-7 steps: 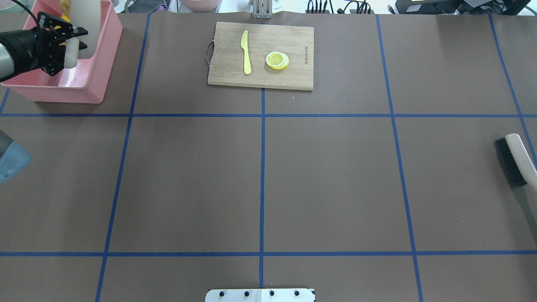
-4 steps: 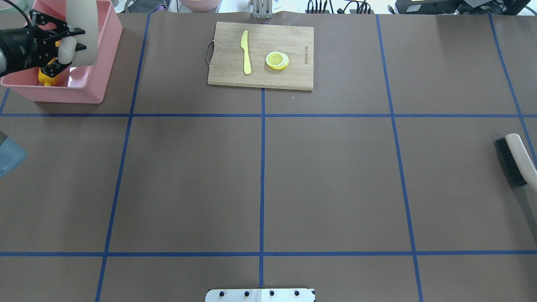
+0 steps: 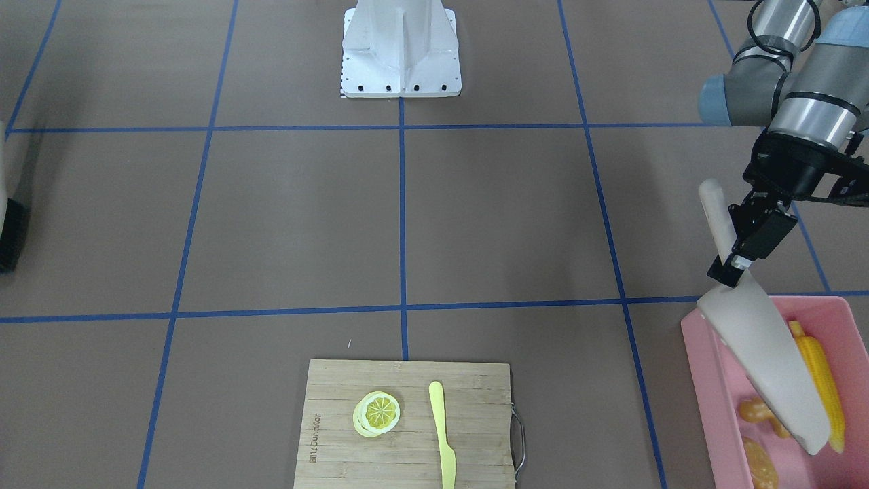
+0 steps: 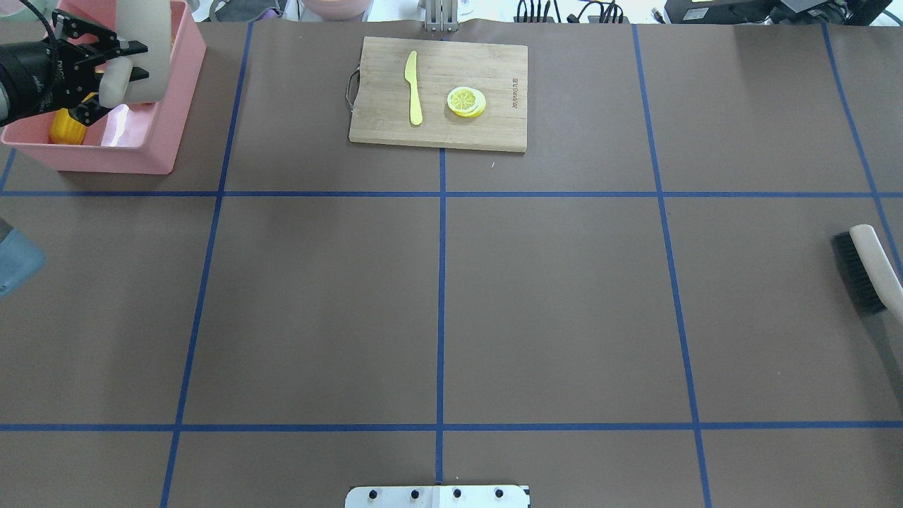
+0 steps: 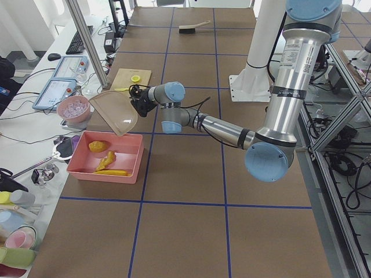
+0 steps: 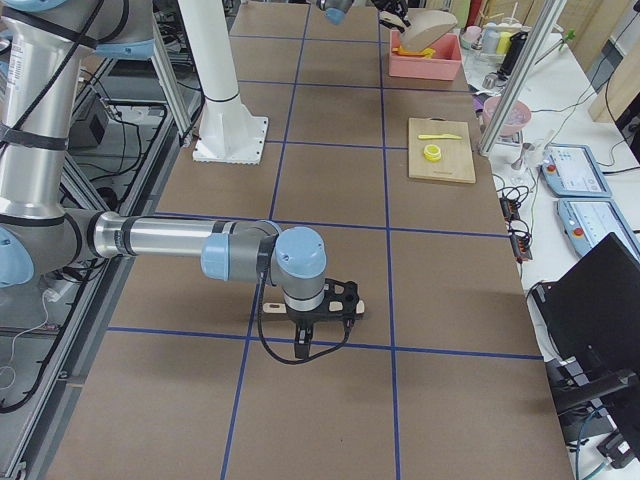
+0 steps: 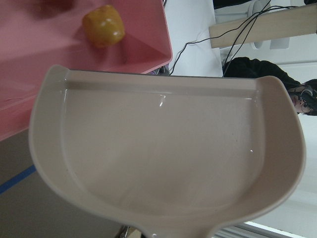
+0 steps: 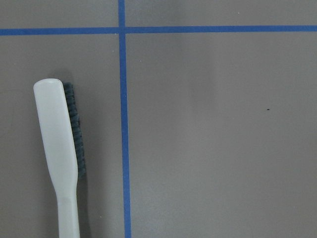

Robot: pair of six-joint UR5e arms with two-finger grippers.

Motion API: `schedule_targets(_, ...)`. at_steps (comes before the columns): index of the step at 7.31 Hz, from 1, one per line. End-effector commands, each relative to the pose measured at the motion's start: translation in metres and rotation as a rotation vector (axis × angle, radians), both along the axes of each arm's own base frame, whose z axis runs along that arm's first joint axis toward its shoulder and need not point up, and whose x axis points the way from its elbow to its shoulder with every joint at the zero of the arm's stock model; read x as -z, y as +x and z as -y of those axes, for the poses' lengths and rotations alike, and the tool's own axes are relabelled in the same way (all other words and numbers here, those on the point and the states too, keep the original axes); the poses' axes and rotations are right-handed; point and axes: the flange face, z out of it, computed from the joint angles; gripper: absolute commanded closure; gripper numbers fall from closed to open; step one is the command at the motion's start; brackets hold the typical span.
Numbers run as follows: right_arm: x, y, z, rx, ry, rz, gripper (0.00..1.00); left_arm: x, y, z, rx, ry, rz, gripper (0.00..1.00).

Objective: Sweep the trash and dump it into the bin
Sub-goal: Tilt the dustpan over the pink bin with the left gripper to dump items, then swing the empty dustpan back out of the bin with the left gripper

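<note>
My left gripper (image 4: 106, 67) is shut on the handle of a beige dustpan (image 3: 764, 360), which hangs steeply tilted over the pink bin (image 3: 706, 380). In the left wrist view the dustpan (image 7: 163, 158) is empty. The trash lies in the bin (image 5: 134, 165): a yellow corn cob (image 3: 821, 380), a tan ginger root (image 3: 757, 411) and a brown potato (image 3: 760, 465). The overhead view shows only the corn cob (image 4: 67, 127) past the gripper. My right gripper (image 6: 310, 318) hovers over a brush on the far side of the table; it is open.
The brush (image 8: 59, 158) lies flat on the table near the right edge, bristles sideways. A wooden cutting board (image 4: 437, 95) at the back centre carries a yellow knife (image 4: 413, 88) and a lemon slice (image 4: 466, 101). The robot base (image 3: 400, 51) stands mid-table.
The corn cob has dropped out of the dustpan into the bin. My left gripper has barely moved with the dustpan. The brush has not moved.
</note>
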Motion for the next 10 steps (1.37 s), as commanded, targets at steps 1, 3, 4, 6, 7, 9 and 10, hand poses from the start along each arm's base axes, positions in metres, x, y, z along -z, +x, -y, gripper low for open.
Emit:
schedule_targets(1, -0.002, -0.001, 0.000, -0.001, -0.002, 0.007, 0.00, 0.009, 0.005, -0.005, -0.061, 0.265, 0.259, 1.00)
schedule_targets(3, -0.005, 0.000, 0.001, 0.002, -0.003, -0.003, 0.00, 0.016, 0.024, -0.021, -0.307, 0.303, 0.231, 1.00)
schedule_targets(4, -0.007, 0.000, 0.000, 0.003, -0.008, -0.005, 0.00, 0.020, 0.026, -0.023, -0.336, 0.317, 0.225, 1.00)
schedule_targets(6, -0.001, 0.000, 0.002, 0.000, 0.007, -0.001, 0.00, 0.025, 0.027, -0.028, -0.374, 0.477, 0.325, 1.00)
schedule_targets(7, -0.003, 0.001, 0.002, 0.002, 0.003, -0.007, 0.00, 0.031, 0.028, -0.026, -0.372, 0.598, 0.408, 1.00)
schedule_targets(9, -0.008, 0.000, 0.001, 0.002, -0.009, -0.003, 0.00, 0.031, 0.028, -0.028, -0.386, 0.705, 0.482, 1.00)
schedule_targets(10, -0.007, 0.000, 0.001, 0.003, -0.006, -0.003, 0.00, 0.038, 0.027, -0.030, -0.380, 0.947, 0.654, 1.00)
